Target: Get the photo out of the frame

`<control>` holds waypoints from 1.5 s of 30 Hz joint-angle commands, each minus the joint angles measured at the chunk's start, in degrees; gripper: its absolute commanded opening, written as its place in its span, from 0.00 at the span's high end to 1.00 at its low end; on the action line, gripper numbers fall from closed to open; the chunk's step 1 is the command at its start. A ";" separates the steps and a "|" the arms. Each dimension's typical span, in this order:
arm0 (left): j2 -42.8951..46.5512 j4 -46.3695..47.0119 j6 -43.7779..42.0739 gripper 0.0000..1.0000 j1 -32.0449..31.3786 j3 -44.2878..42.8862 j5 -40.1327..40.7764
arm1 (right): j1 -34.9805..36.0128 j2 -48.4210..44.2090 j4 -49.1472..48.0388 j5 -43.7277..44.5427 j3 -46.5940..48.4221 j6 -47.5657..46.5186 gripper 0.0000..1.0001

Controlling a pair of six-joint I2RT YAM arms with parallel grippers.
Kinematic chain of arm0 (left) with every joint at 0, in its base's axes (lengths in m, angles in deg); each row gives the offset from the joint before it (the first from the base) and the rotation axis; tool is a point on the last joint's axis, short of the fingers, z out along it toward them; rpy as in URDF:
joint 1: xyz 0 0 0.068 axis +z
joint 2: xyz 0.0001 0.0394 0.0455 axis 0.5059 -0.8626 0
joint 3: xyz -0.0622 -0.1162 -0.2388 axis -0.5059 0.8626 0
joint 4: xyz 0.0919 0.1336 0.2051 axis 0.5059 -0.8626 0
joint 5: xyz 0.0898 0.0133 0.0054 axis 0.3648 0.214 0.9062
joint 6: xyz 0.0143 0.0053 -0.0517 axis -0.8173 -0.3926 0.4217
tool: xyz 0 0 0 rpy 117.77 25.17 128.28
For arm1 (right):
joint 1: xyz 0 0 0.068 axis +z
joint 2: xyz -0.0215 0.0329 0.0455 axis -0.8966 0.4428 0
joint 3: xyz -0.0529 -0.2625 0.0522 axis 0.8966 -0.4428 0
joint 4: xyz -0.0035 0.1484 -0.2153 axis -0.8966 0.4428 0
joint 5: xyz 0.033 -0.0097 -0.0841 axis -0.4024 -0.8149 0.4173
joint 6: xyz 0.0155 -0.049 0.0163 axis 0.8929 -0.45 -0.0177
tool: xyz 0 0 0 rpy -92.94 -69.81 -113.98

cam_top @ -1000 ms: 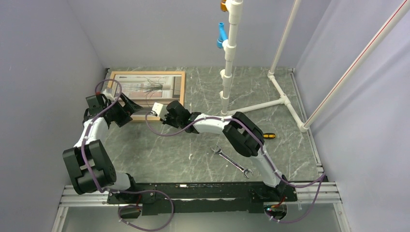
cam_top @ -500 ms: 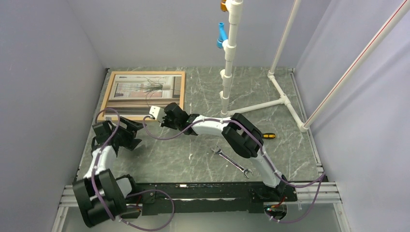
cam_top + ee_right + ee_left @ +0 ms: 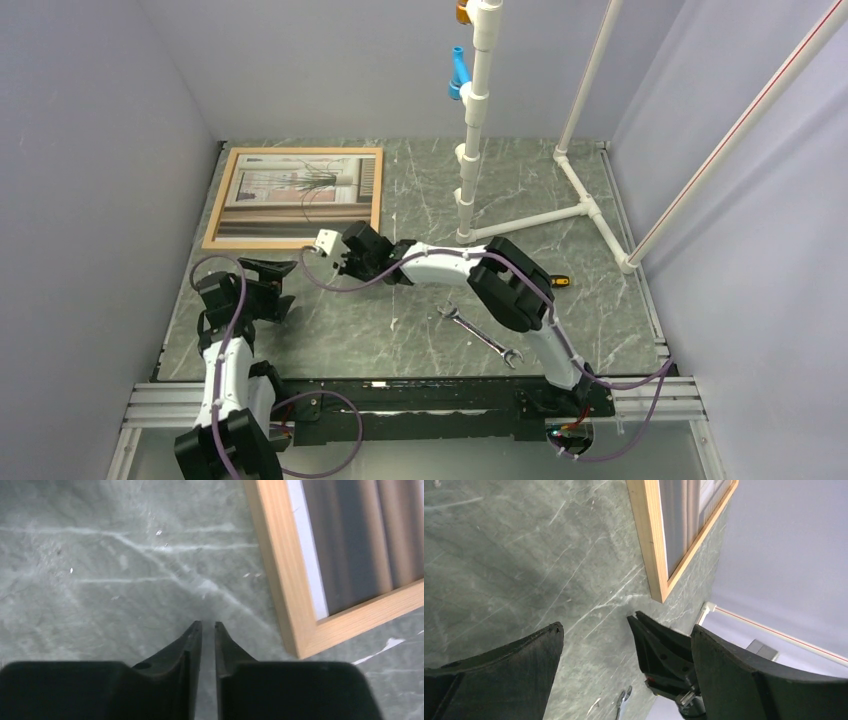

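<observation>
Pale wood frame (image 3: pixel 292 151) lies flat at the table's (image 3: pixel 400 330) far left, photo (image 3: pixel 290 190) inside it. Right gripper (image 3: pixel 208 627), pinched together and empty, hovers just beside a near corner; left gripper (image 3: pixel 272 285) gapes empty. Next, I'd wedge that corner up gently

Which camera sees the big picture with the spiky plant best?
The top camera: the whole pale rectangular photo shows there, plant included. The left and right wrist views catch only a striped corner of it each.

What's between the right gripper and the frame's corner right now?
Nothing. The right wrist view shows only bare green marble tabletop between the right gripper and the frame; they are apart, not touching.
</observation>
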 commanded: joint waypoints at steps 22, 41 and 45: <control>-0.33 -5.79 -1.27 0.04 -1.68 -5.75 3.18 | -3.57 13.55 14.69 1.11 24.36 -3.06 0.62; -9.03 11.56 5.16 0.04 -9.55 -0.11 5.94 | -2.99 4.19 16.34 -17.25 14.60 7.72 1.00; -6.53 14.66 6.97 0.05 -9.80 3.48 6.71 | -2.87 1.05 15.53 -21.61 11.42 10.43 1.00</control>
